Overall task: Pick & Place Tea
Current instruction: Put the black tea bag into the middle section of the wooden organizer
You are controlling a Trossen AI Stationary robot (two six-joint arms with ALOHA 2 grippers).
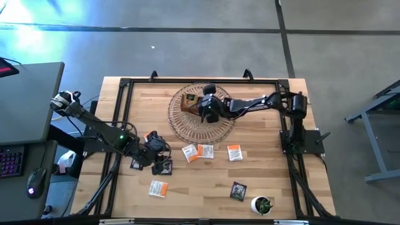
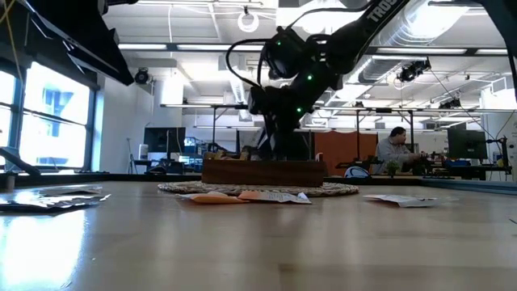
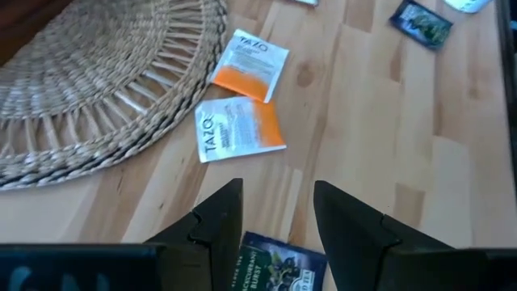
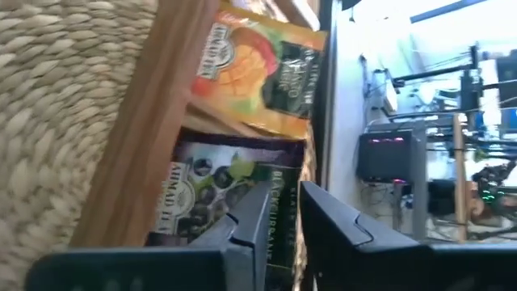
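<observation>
- Right claw [image 4: 279,222] sits over the wooden tray [image 1: 189,102] on the woven mat [image 1: 201,128], fingers a narrow gap apart, with the edge of a dark blackcurrant sachet [image 4: 222,198] showing between them. I can't say whether it's pinched or just let go.
- Beside that one, in the same tray, lies a yellow-red sachet [image 4: 262,77], past a wooden divider; so at least two teas look to be home already.
- Risk right here: if the claw lifts while the paper clings to a fingertip, the dark sachet gets dragged back out, or stands up on the divider instead of lying flat.
- Out to the left claw [image 3: 279,214], low over the table [image 1: 206,190] near its left edge, fingers partly open and holding nothing, with a dark sachet [image 3: 271,271] just beneath them.
- Trouble there: the packet lies flat on the wood, so the fingers could skate over it or push it away.
- Two white-and-orange sachets [image 3: 240,129] lie touching, just off the mat's rim; grabbing one may well shift the other.
- Farther off, another orange one [image 1: 234,152], one near the front-left [image 1: 159,188], and a dark one [image 1: 237,190] next to the small potted plant [image 1: 262,204], where a careless sweep could topple the pot.
</observation>
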